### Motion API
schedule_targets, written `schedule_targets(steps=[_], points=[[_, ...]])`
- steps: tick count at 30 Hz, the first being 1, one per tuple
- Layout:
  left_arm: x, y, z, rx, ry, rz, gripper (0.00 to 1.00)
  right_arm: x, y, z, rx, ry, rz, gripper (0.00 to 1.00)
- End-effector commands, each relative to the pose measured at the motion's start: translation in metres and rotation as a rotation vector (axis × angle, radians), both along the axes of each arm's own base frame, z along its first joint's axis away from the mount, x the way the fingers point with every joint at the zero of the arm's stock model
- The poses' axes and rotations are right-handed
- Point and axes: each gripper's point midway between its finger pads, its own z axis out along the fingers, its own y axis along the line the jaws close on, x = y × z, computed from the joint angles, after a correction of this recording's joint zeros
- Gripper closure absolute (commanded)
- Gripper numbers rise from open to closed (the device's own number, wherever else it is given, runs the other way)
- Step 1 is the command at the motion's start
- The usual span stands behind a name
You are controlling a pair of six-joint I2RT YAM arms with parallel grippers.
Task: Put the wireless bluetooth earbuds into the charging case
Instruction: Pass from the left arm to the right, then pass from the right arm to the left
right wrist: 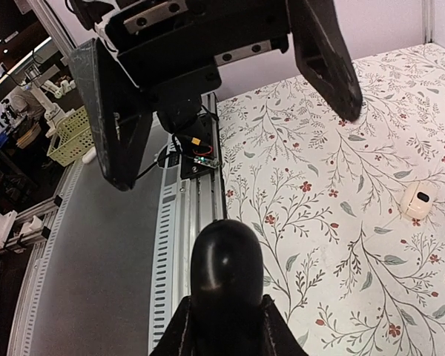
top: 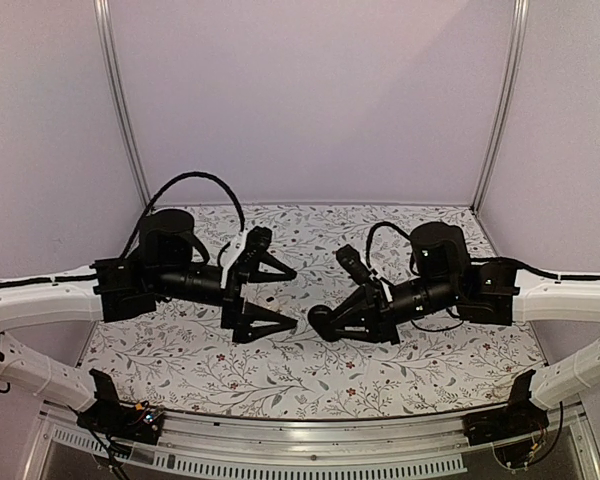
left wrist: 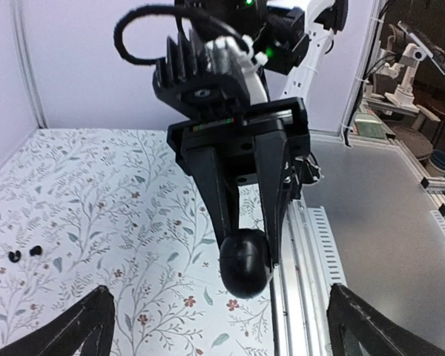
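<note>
The right claw (left wrist: 251,246) is closed narrowly on a black oval case (right wrist: 224,271). The case is pinched by one end between the fingertips and appears to be held up off the bench (top: 180,370). Its glossy shell is seen whole, with no open lid, so it is judged that it must be opened before anything can be seated in it. Opposite, on the left, the left claw (top: 296,295) is spread wide and nothing is carried in it. Farther out, the earbuds (left wrist: 35,251) are found lying loose on the flowered bench, just beside each other, on the far side of the left claw and well apart from the held case. In the top view they cannot be made out. A small white case (right wrist: 417,200) is also seen toward the far side of the bench, untouched. The buds are judged to be very light, hard, smooth and rounded, so they may be rolled away by a nudge or squeezed out of a pinch. Each would best be taken singly, across its broadest part, with the fingertips brought straight down on either side and closed gently. The case shell is judged rigid but slippery, so a firm hold across its flanks is called for.
</note>
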Motion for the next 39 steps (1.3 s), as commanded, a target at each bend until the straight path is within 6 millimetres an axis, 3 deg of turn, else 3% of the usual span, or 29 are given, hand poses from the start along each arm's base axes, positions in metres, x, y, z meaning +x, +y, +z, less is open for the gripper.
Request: schedule_targets(steps=[1,4,9,23,39], points=[[0.006,0.022,0.05,-0.228,-0.223,0.164,0.0,0.014,0.0,0.015,0.056,0.015,-0.054,1.0],[0.015,0.027,0.047,-0.202,-0.267,0.246,0.0,0.028,-0.001,0.019,0.075,0.053,-0.108,1.0],[0.021,0.012,0.024,-0.047,-0.426,0.341,0.0,0.044,0.01,0.028,0.091,0.15,-0.167,1.0],[0.017,-0.018,-0.005,0.107,-0.528,0.318,0.0,0.047,0.025,0.023,0.124,0.375,-0.175,1.0],[0.027,-0.024,-0.017,0.182,-0.549,0.343,0.27,0.045,0.026,0.021,0.137,0.463,-0.177,1.0]])
